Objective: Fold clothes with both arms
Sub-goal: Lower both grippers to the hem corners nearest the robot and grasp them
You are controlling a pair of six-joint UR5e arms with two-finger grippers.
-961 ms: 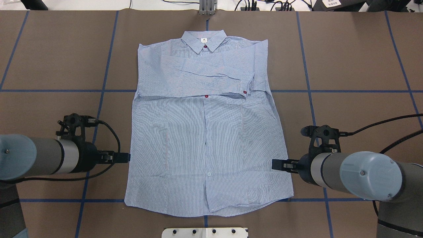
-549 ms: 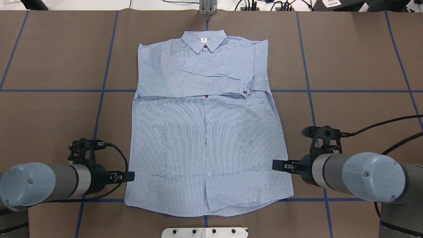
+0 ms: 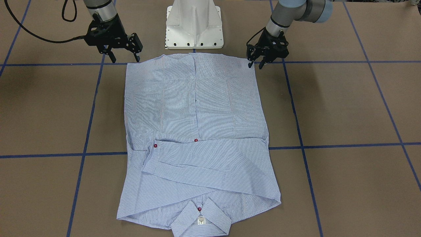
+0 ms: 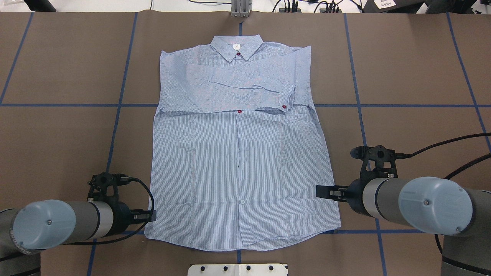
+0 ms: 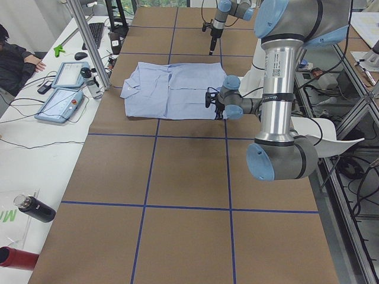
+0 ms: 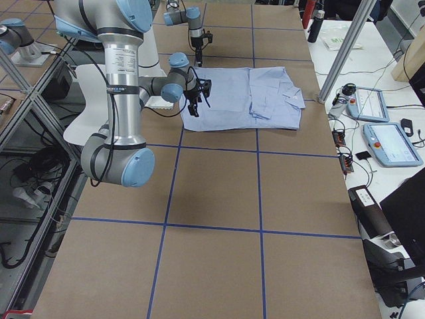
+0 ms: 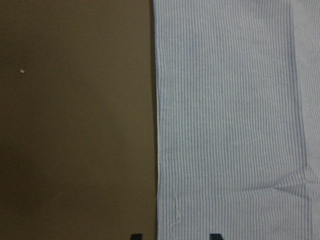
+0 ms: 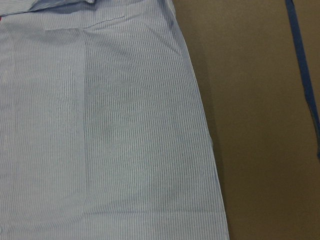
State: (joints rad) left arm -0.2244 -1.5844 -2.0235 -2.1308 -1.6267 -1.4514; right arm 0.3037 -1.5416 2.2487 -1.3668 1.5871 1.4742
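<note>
Brown table (image 4: 57,134) under shirt (image 4: 238,172) — folded sleeves (image 4: 238,82) hide its chest.

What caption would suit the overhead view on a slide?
The half-open left gripper and open right gripper flank the hem end of a striped shirt, sleeves folded across its chest.

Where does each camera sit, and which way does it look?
Front-facing: across the table, facing the white base; left arm on its right, right arm on its left.
Overhead: behind the base, looking forward and down on the shirt; both arms at the lower corners.
Exterior left: table's end, left arm near.
Exterior right: opposite end, right arm near.
Left wrist: down on the shirt's side edge; only the jaws' tips show.
Right wrist: down on the shirt's side edge; no body shows.
Shared: both wrist views show shirt edge against brown table.
</note>
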